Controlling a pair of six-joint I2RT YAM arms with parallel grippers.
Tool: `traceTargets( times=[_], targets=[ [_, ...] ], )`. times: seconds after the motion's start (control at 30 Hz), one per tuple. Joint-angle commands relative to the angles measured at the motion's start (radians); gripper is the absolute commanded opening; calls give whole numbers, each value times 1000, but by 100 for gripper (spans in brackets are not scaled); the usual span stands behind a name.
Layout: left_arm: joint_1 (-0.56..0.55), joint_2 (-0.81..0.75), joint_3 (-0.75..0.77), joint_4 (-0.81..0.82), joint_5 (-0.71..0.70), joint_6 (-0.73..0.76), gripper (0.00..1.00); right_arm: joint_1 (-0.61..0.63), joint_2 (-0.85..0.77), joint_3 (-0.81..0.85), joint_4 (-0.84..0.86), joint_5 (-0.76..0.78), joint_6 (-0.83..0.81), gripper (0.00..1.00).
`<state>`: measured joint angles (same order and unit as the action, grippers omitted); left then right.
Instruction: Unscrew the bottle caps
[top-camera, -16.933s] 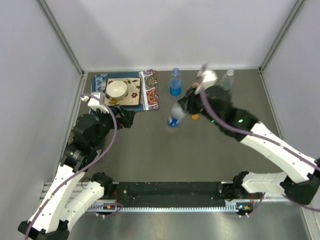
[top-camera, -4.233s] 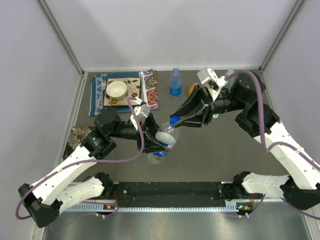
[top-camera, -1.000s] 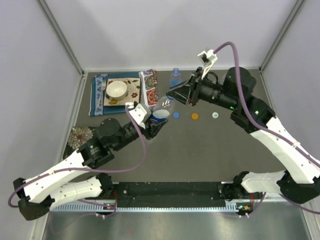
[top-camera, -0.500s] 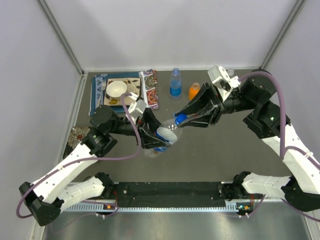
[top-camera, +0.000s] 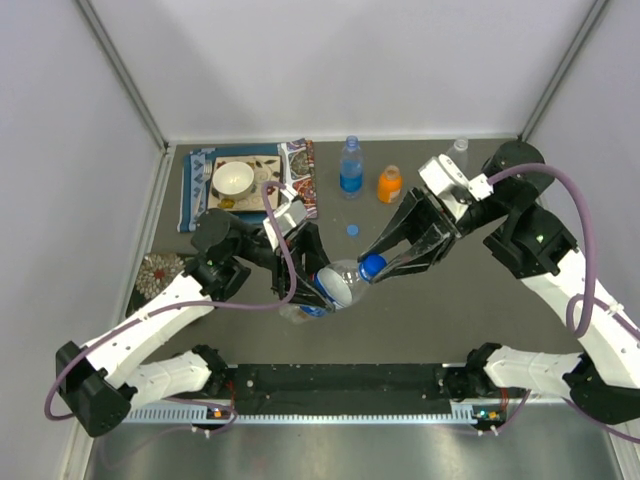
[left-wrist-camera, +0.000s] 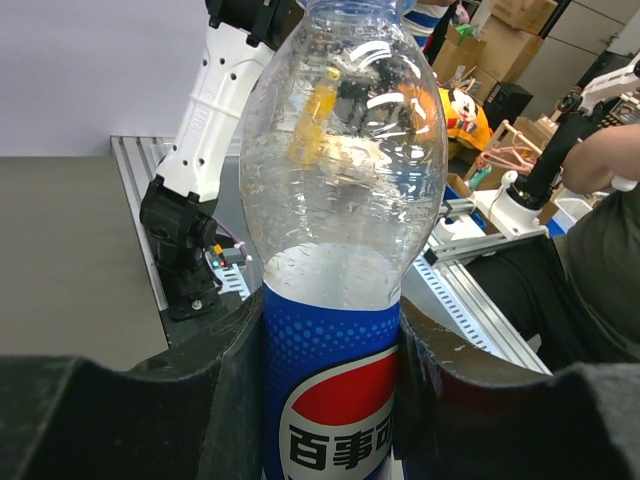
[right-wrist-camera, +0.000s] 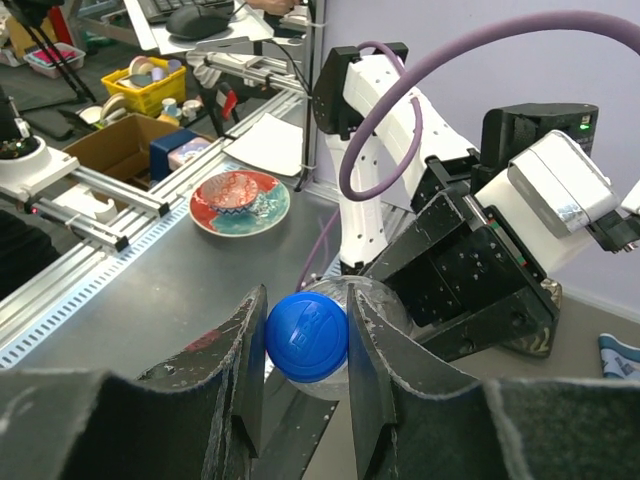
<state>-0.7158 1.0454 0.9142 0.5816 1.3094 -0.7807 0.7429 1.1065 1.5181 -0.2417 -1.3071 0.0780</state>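
Observation:
My left gripper (left-wrist-camera: 330, 385) is shut on the blue label of a clear bottle (top-camera: 328, 285), held tilted above the table's middle. In the left wrist view the bottle (left-wrist-camera: 340, 200) stands between the two dark fingers (left-wrist-camera: 215, 385). My right gripper (top-camera: 378, 268) is shut on this bottle's blue cap (top-camera: 372, 265); the right wrist view shows the cap (right-wrist-camera: 307, 337) squeezed between both pads, with my right gripper (right-wrist-camera: 305, 345) meeting it head-on. A second blue-label bottle (top-camera: 350, 168), an orange bottle (top-camera: 389, 184) and a clear greenish bottle (top-camera: 457, 152) stand at the back. A loose blue cap (top-camera: 351, 228) lies on the table.
A patterned placemat (top-camera: 300, 180) with a white bowl (top-camera: 232, 178) on a board lies at the back left. A small patterned plate (top-camera: 158, 268) sits by the left wall. Grey walls enclose the table.
Both grippers and the held bottle have shifted toward the near edge since half a second ago. The grips on the label and cap look unchanged.

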Motion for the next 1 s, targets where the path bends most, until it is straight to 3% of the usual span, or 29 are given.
traceTargets(
  times=[0.0, 0.23, 0.4, 0.43, 0.47, 0.53, 0.57, 0.63, 0.67, 0.7, 0.77, 0.97],
  targets=[
    [22, -19, 45, -44, -101, 102, 46, 12, -19, 22, -54, -144, 3, 0],
    [26, -24, 32, -206, -133, 239, 46, -8, -43, 103, -57, -106, 28, 0],
    [27, -25, 38, -299, -154, 300, 46, -14, -80, 108, -57, 43, 31, 0],
    [27, -27, 43, -316, -173, 328, 45, -16, -91, 85, -57, 111, 26, 0],
    [27, -31, 45, -334, -186, 346, 44, -17, -102, 67, -59, 317, 25, 0],
    [27, -42, 49, -403, -237, 397, 44, -14, -145, -7, -64, 565, 7, 0],
    [29, -62, 49, -425, -263, 414, 44, -16, -154, -33, -73, 806, -3, 0],
    [27, -85, 45, -494, -353, 473, 44, -16, -162, -103, -88, 1051, -1, 0],
    [27, -112, 38, -514, -389, 492, 44, -17, -154, -125, -102, 1333, 21, 0],
    [29, -129, 32, -526, -422, 521, 45, -22, -145, -148, -114, 1450, 41, 0],
    [27, -185, 5, -546, -537, 541, 45, -28, -117, -235, -123, 1633, 92, 0],
    [29, -329, -72, -546, -742, 590, 45, -45, 18, -446, -76, 1695, 279, 0]
  ],
)
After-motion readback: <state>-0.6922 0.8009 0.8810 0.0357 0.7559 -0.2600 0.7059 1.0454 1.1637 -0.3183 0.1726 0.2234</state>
